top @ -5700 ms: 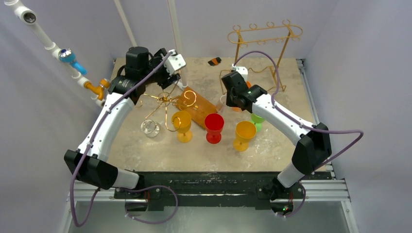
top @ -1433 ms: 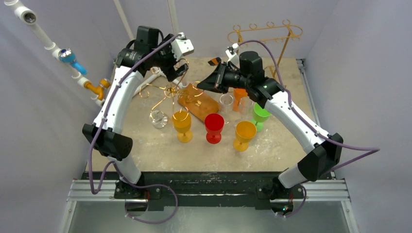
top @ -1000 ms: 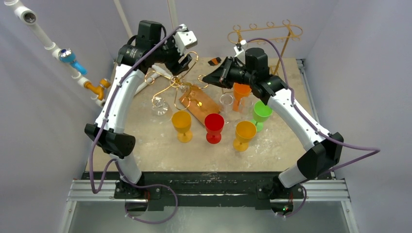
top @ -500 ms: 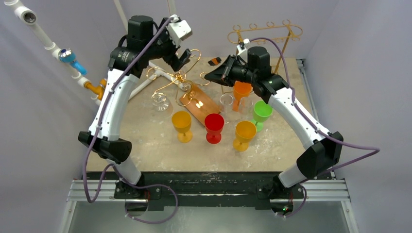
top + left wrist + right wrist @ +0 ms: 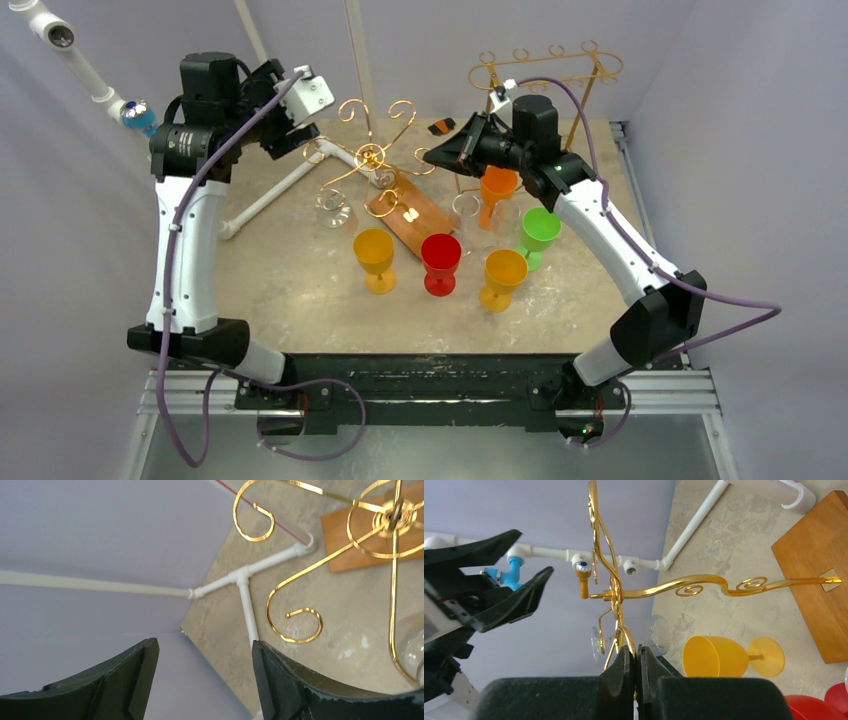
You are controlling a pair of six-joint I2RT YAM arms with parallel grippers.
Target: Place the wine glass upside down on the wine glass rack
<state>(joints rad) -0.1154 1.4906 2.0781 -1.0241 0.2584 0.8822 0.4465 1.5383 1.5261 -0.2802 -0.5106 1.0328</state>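
- clamped with the right gripper (image 5: pixel 634 652), fingers pressed together on one thin gold arm of the wine glass rack (image 5: pixel 372 155), at the middle back of the table (image 5: pixel 300 300).
- under the rack its wood base (image 5: pixel 412 218), just behind the yellow cup (image 5: pixel 375 250) and the red cup (image 5: pixel 441 255).
- hanging bowl down from a left arm of that rack: the clear wine glass (image 5: pixel 333 208), apart from both grippers.
- raised high at the far left, fingers wide apart with nothing between them: the left gripper (image 5: pixel 204 650).
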